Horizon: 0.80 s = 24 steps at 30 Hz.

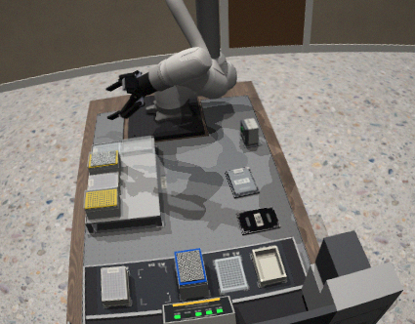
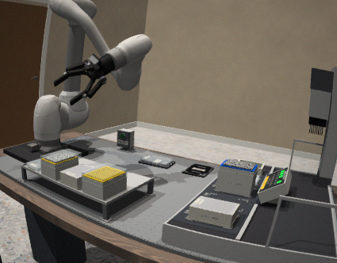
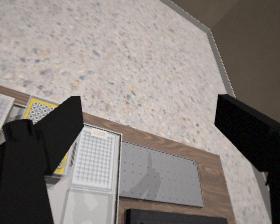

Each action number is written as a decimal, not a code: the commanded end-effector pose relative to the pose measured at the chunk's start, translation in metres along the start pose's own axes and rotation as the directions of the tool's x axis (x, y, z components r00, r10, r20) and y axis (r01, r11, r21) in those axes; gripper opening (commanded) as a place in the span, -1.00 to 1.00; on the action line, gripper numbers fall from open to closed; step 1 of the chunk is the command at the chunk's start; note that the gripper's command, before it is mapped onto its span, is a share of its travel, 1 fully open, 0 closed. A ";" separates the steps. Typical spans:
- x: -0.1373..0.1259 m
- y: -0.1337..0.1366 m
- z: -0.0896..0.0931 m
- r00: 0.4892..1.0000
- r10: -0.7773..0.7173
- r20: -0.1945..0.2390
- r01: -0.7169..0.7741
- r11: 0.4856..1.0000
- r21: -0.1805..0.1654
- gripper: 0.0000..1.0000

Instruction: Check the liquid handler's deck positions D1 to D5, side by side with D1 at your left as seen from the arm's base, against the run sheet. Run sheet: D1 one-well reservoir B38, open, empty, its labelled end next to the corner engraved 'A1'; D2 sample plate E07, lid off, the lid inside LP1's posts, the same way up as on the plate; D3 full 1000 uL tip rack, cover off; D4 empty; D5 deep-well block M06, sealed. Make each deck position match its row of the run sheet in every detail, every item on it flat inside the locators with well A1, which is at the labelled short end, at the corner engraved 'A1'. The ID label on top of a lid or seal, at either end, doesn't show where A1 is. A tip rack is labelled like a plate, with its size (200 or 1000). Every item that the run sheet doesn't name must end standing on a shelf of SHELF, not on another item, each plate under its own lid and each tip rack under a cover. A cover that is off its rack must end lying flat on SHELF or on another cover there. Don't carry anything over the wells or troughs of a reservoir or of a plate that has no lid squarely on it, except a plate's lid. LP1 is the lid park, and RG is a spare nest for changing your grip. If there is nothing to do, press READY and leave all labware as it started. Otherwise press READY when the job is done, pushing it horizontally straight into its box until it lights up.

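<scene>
From where I stand, the gripper (image 2: 85,81) hangs high in the air near the arm's base, above the counter (image 1: 196,161) and beside the far end of the shelf (image 2: 124,189). Its black fingers are spread wide with nothing between them.

The shelf carries four things in a row: a flat well plate, a grey-topped rack with a yellow band (image 1: 103,159), a low pale box (image 1: 103,182), and a yellow-topped rack (image 1: 102,199).

On the dark deck (image 1: 147,288) at the near end, a white sealed block (image 1: 114,285) sits at one end of the row. Next comes a bare position, then a tall blue-rimmed tip rack (image 1: 190,266), then a flat well plate (image 1: 230,272), and then a cream open reservoir (image 1: 269,264).

Out on the counter, apart from the deck, a clear lid (image 1: 241,182) lies flat. A black nest (image 1: 258,220) sits nearer the deck. A small box with a button (image 1: 249,131) stands close to the arm's base.
</scene>
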<state>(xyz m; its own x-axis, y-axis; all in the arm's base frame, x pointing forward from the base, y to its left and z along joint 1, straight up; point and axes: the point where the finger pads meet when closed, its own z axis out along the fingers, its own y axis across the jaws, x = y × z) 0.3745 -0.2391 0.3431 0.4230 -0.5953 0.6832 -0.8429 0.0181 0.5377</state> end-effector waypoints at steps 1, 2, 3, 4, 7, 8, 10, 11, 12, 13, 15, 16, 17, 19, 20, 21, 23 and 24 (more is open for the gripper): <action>0.003 -0.014 -0.012 0.999 -0.042 0.013 0.041 0.998 0.050 0.59; 0.003 -0.018 -0.014 0.998 -0.056 0.016 0.055 0.996 0.064 0.59; 0.003 -0.023 -0.017 0.997 -0.071 0.019 0.069 0.995 0.078 0.59; 0.004 -0.027 -0.020 0.996 -0.085 0.021 0.083 0.992 0.091 0.59; 0.005 -0.039 -0.029 0.991 -0.129 0.028 0.125 0.983 0.132 0.59; 0.005 -0.043 -0.032 0.989 -0.144 0.029 0.138 0.980 0.146 0.59; 0.006 -0.052 -0.037 0.984 -0.173 0.033 0.165 0.971 0.172 0.59; 0.006 -0.056 -0.040 0.982 -0.188 0.034 0.178 0.966 0.186 0.59; 0.007 -0.060 -0.042 0.979 -0.202 0.035 0.191 0.961 0.199 0.59; 0.007 -0.064 -0.045 0.976 -0.216 0.036 0.204 0.956 0.213 0.59; 0.007 -0.064 -0.045 0.976 -0.216 0.036 0.204 0.956 0.213 0.59; 0.008 -0.068 -0.048 0.973 -0.230 0.037 0.216 0.950 0.227 0.59; 0.008 -0.072 -0.051 0.969 -0.244 0.037 0.229 0.943 0.240 0.59; 0.009 -0.080 -0.056 0.961 -0.273 0.038 0.253 0.930 0.267 0.59; 0.010 -0.084 -0.059 0.957 -0.286 0.038 0.265 0.923 0.280 0.59; 0.010 -0.088 -0.061 0.953 -0.300 0.038 0.276 0.915 0.293 0.59; 0.011 -0.096 -0.067 0.944 -0.328 0.037 0.299 0.899 0.320 0.59; 0.012 -0.100 -0.070 0.939 -0.341 0.036 0.311 0.890 0.333 0.59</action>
<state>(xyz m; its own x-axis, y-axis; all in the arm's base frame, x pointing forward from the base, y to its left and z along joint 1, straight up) 0.4726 -0.1962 0.3320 0.6502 -0.5995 0.4668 -0.7463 -0.3888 0.5402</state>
